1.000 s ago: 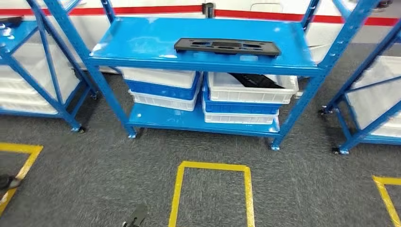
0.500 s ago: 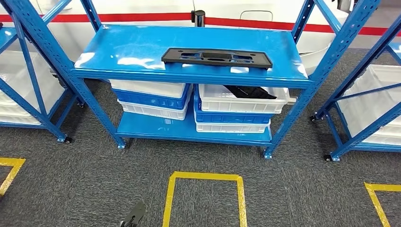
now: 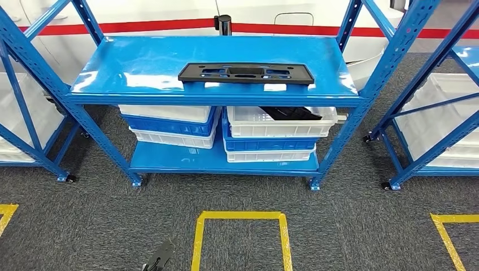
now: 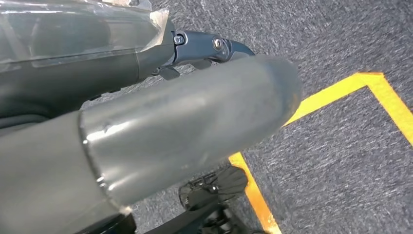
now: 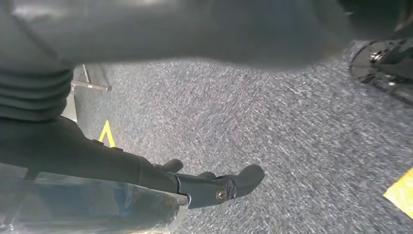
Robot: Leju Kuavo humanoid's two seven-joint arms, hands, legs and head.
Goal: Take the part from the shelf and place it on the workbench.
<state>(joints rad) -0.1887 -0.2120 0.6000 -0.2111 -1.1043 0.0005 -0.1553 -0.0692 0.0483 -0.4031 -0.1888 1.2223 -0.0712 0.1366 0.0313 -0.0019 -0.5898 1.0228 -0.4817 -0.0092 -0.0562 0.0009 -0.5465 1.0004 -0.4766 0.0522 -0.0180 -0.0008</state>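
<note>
The part (image 3: 245, 73) is a long flat black plastic plate with cut-outs. It lies flat near the front edge of the top board of the blue shelf (image 3: 152, 62), straight ahead in the head view. My left hand (image 4: 195, 122) hangs over the grey carpet, thumb and dark fingers (image 4: 209, 46) stretched out, holding nothing. My right hand (image 5: 146, 170) also hangs above the carpet, its dark fingers (image 5: 224, 187) apart and bare. Both hands are far below and short of the part.
Under the top board stand stacked white and blue bins (image 3: 279, 127); the right one holds another black piece (image 3: 288, 113). Blue racks flank the shelf at left (image 3: 22, 107) and right (image 3: 429, 107). A yellow taped square (image 3: 240, 215) marks the carpet before the shelf.
The whole picture has shifted: the camera has turned and come nearer, so the shelf now sits centred and larger. The part lies as before on the top board.
</note>
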